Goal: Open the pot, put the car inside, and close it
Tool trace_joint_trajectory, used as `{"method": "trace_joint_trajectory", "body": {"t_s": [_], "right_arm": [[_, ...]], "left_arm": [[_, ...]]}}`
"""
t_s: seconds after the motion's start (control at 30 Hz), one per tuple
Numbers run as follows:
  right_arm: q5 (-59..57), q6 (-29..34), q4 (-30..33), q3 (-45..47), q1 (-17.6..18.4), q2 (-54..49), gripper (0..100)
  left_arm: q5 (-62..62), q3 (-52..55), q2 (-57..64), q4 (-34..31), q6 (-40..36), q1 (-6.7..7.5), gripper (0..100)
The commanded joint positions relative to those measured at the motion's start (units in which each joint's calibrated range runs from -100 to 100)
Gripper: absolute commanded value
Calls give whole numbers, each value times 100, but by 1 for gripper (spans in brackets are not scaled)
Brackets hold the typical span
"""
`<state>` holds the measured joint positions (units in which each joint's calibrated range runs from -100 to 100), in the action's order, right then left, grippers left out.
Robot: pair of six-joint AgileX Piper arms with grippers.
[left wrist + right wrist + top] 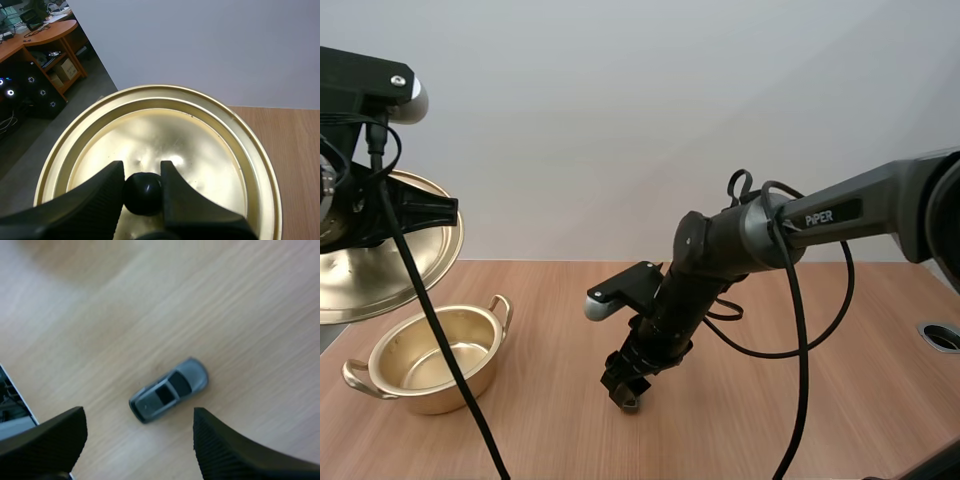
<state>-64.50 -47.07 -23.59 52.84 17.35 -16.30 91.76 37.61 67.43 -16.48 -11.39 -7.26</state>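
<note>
**Table (800, 420) with the pot (430, 362) standing open and the car (169, 390) lying outside it**

High view: the wooden table is carrying the gold pot near its left end, mouth uncovered and nothing inside. Above and to the left of it, the left gripper (428, 210) is holding the gold lid (380, 270) tilted in the air, its lower edge hanging over the pot's far left rim. The right arm is reaching down at mid-table, well apart from the pot, with the right gripper (625, 390) hanging just over the wood. A round cable hole (942, 335) is showing at the table's right edge.

Left wrist view: the left fingers (95, 195) are pinching the lid's black knob (143, 192) between them, with the table edge showing beyond the lid's rim.

Right wrist view: the small grey car is lying flat on bare wood, set diagonally. The right fingers (225, 450) are standing spread wide, one on either side of it, and not touching it.
</note>
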Motion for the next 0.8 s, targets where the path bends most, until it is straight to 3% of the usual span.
{"method": "trace_joint_trajectory", "body": {"t_s": [0.0, 0.53, 0.77], "right_arm": [[-4, 13, -13, -77, 6, 43, 100], [182, -19, -147, -162, 35, 1183, 100], [523, -84, -38, -174, 283, 1341, 100]], "left_arm": [[-2, -10, -8, -7, -1, 1, 0], [7, -10, -8, -7, 106, 1, 0], [-34, -10, -8, -7, 182, 1, 0]]}}
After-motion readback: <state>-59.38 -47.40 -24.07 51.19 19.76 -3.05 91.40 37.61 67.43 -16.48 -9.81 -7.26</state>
